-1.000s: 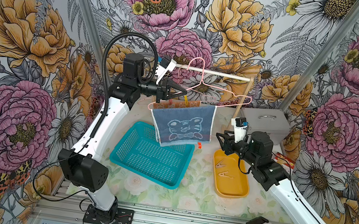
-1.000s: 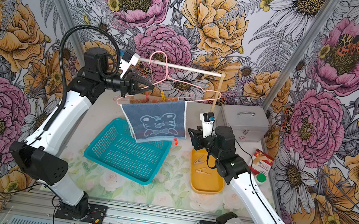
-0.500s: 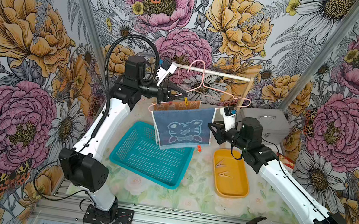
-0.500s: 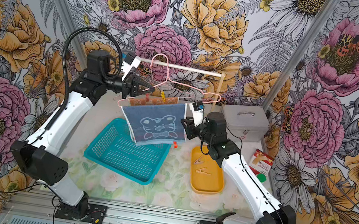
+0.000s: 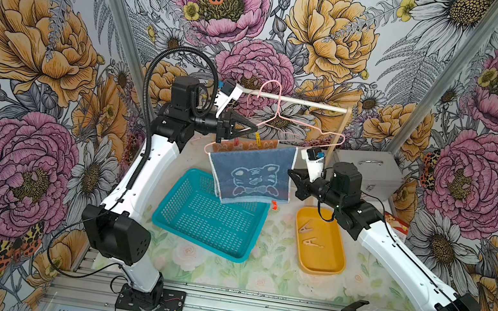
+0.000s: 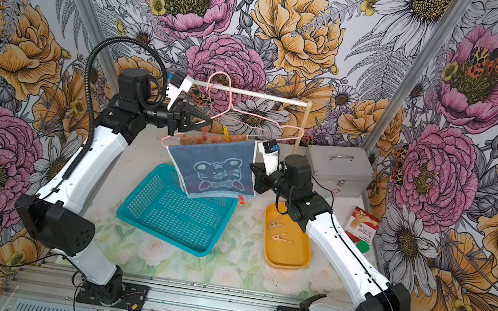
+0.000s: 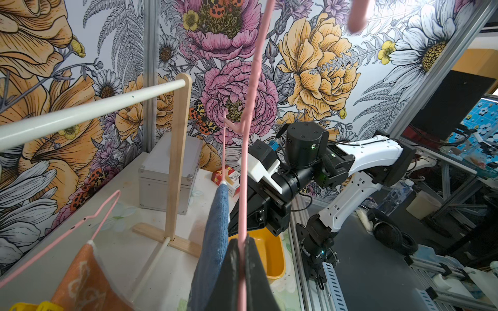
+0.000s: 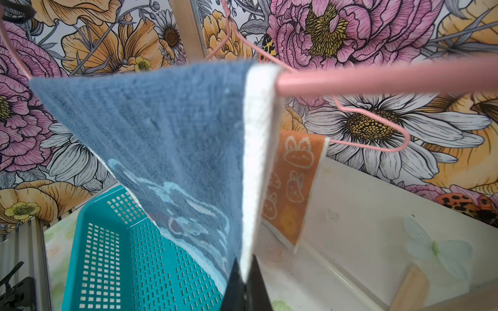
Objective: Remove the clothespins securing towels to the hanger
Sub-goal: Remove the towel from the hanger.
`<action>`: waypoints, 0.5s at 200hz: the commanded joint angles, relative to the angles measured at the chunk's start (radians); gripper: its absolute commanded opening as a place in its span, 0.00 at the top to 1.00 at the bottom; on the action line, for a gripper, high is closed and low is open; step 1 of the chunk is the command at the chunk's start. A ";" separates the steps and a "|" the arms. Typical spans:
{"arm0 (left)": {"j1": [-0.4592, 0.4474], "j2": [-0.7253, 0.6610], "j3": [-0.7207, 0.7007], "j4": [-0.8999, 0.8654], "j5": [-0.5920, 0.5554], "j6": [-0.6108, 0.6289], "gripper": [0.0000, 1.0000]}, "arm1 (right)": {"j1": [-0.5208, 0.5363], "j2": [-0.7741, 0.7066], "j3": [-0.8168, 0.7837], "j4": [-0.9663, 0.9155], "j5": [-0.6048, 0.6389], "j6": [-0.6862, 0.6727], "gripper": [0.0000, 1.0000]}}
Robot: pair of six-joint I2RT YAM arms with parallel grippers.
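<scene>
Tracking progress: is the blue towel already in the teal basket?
No, the blue towel hangs draped over the pink hanger, above the teal basket.

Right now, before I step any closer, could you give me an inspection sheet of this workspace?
Surface: pale floral table; teal basket and yellow tray stand on it.
Job's things: blue towel with a small red tag on a pink hanger; orange towel on a second hanger behind, with a yellow clothespin and a red clothespin; two wooden clothespins lie in the tray.
Clutter: grey case, red box.
Tools: left tool shut on the pink hanger's wire; right tool shut on the blue towel's edge.
Cables: black hose loops over the left arm.
Surroundings: floral walls, white rod, metal rail in front.
</scene>
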 commanded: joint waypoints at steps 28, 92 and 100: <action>0.033 0.065 0.045 0.004 -0.026 -0.021 1.00 | 0.025 -0.075 0.059 -0.159 0.090 -0.046 1.00; 0.034 0.067 0.047 0.006 -0.044 -0.022 1.00 | 0.028 -0.080 0.070 -0.190 0.043 -0.038 1.00; 0.035 0.069 0.050 0.006 -0.043 -0.022 1.00 | 0.028 -0.084 0.078 -0.191 0.028 -0.037 1.00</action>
